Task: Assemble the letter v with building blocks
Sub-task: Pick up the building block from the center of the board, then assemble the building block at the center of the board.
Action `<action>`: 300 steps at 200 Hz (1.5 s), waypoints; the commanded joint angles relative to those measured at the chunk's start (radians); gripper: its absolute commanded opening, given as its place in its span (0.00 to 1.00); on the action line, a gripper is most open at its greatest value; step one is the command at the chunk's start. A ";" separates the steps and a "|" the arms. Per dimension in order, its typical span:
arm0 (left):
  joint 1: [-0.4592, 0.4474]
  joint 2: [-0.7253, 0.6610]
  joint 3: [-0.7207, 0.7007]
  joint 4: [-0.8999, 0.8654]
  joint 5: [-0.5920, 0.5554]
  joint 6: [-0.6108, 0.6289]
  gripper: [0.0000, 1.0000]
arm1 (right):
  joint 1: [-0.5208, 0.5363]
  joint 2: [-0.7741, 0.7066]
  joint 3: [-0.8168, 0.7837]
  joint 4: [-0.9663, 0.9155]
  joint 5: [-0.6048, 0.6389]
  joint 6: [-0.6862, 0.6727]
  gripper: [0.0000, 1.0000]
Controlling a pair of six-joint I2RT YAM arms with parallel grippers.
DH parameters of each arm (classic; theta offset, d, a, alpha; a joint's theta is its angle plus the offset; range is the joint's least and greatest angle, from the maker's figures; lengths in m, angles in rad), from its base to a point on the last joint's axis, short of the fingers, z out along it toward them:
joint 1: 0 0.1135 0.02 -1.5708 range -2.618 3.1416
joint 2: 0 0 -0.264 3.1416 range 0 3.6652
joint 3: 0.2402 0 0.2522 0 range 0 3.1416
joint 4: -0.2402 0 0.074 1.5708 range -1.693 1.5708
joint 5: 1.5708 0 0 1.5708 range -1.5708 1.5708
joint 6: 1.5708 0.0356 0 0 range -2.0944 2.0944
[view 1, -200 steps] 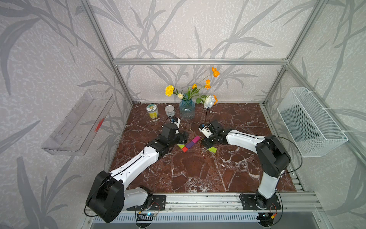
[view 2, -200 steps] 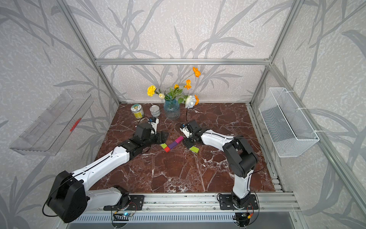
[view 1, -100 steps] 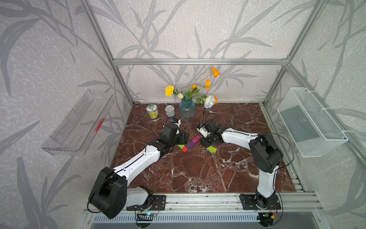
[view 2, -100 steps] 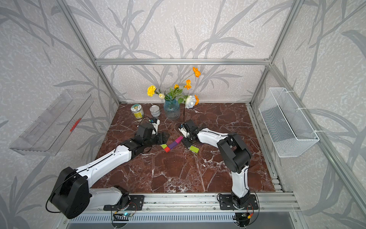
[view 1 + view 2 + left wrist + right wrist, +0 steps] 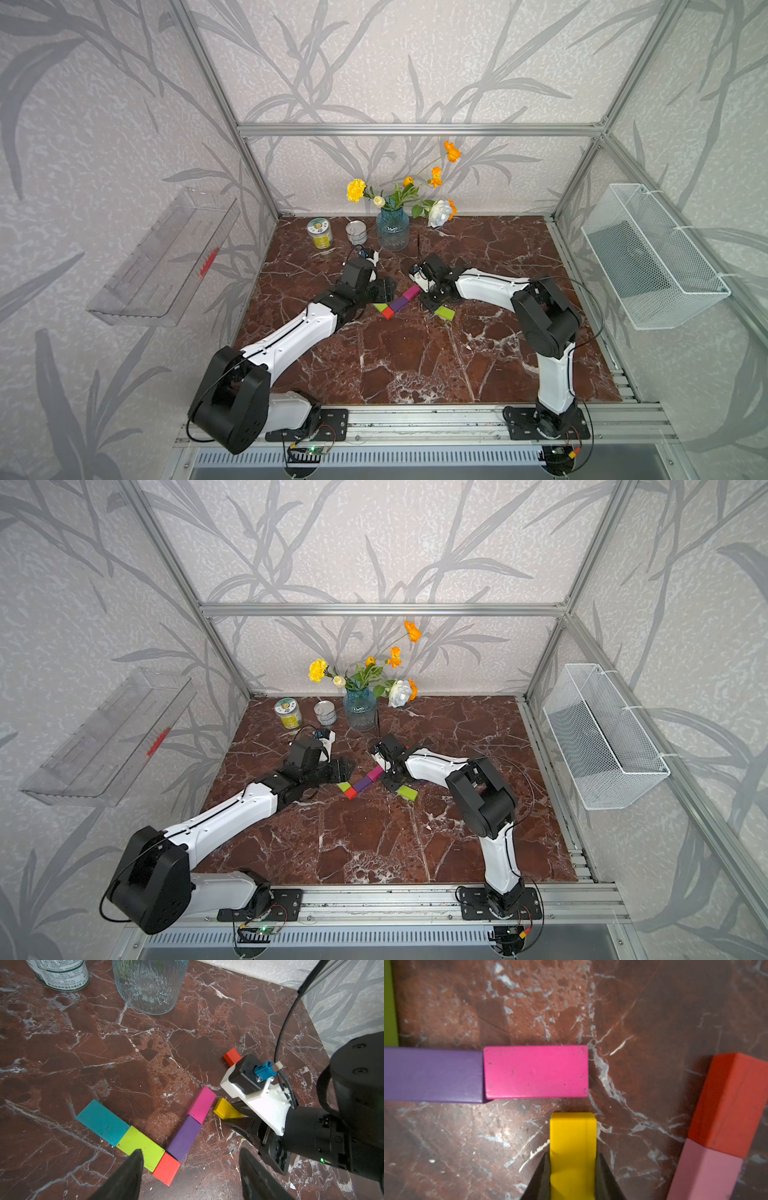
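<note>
Building blocks (image 5: 398, 302) lie toward the back of a red-brown marble tabletop (image 5: 415, 365) veined in white, inside a cell with an aluminium frame (image 5: 415, 129) and grey leaf-patterned wallpaper (image 5: 415, 62). At the back edge stand a glass vase (image 5: 392, 232) of yellow, orange and white flowers and, beside it, two cans (image 5: 320, 233). A white wire basket (image 5: 652, 257) hangs on the right wall and a clear tray (image 5: 166, 257) on the left one. In the left wrist view five blocks form a V. A teal block (image 5: 102, 1122) and a lime green block (image 5: 143, 1150) lie end to end as one arm. A red block (image 5: 166, 1168) sits at the corner. A purple block (image 5: 184, 1138) and a magenta block (image 5: 202, 1104) make the other arm. Each touches the next. A second lime green block (image 5: 444, 312) lies apart, close to the right arm, and a red bar (image 5: 733, 1105) meets a pink bar (image 5: 704, 1176) end to end off to one side. The left gripper (image 5: 190, 1159) hangs over the V's corner with its jaws spread wide and nothing between them. The right gripper (image 5: 573, 1159) has its jaws pressed against both long sides of a yellow block (image 5: 573, 1130). The free end of that block points at the magenta block's long side, just short of touching it. Whether the yellow block rests on the marble or is lifted cannot be told.
</note>
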State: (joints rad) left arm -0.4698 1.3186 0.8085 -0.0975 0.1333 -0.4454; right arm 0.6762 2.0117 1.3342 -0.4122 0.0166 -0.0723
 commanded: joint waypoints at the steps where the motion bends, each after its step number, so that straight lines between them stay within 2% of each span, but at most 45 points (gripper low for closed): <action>1: 0.008 0.011 0.000 -0.008 0.009 0.007 0.72 | 0.002 -0.007 0.001 -0.063 0.019 0.007 0.18; 25: 0.007 0.018 0.005 -0.016 0.014 0.007 0.71 | 0.002 -0.037 -0.009 -0.050 0.010 0.010 0.13; 78: 0.007 0.052 0.032 -0.001 0.082 0.023 0.71 | 0.003 -0.123 -0.014 -0.048 0.021 0.026 0.14; 172: 0.000 0.150 0.125 0.034 0.175 0.009 0.65 | -0.013 -0.239 -0.059 -0.091 0.169 0.083 0.15; 235: -0.084 0.277 0.244 0.036 0.184 0.008 0.65 | -0.146 -0.358 -0.190 -0.024 0.091 0.205 0.15; 300: -0.180 0.457 0.471 -0.020 0.196 0.042 0.65 | -0.295 -0.469 -0.306 0.004 0.034 0.277 0.16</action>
State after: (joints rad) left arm -0.6277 1.7298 1.1965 -0.0841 0.3141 -0.4362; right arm 0.4049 1.5875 1.0492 -0.4202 0.0772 0.1642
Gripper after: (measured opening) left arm 0.648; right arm 0.300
